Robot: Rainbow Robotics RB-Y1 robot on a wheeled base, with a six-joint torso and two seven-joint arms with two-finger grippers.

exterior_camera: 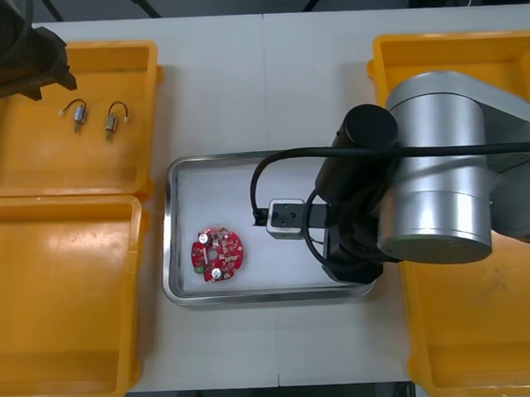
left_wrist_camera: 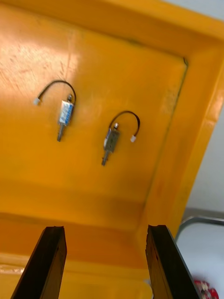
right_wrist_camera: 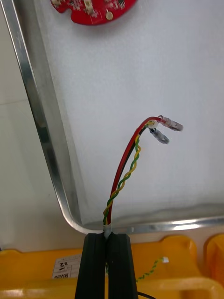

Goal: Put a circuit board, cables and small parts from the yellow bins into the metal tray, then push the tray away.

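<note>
white label [right_wrist_camera: 70, 267] on a yellow bin [right_wrist_camera: 28, 276], handwritten digits, seemingly "22", the rest not legible

Metal tray [exterior_camera: 174, 255]: right gripper [right_wrist_camera: 106, 238], pinching a red and yellow cable [right_wrist_camera: 108, 210], overhangs the right half; circuit board [exterior_camera: 217, 253] lies left; bare floor between.

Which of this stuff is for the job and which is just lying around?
Job: red and yellow cable in right gripper; circuit board in metal tray; two small metal parts in far left bin, near left gripper.
Lying about: paper label on a right bin.
</note>
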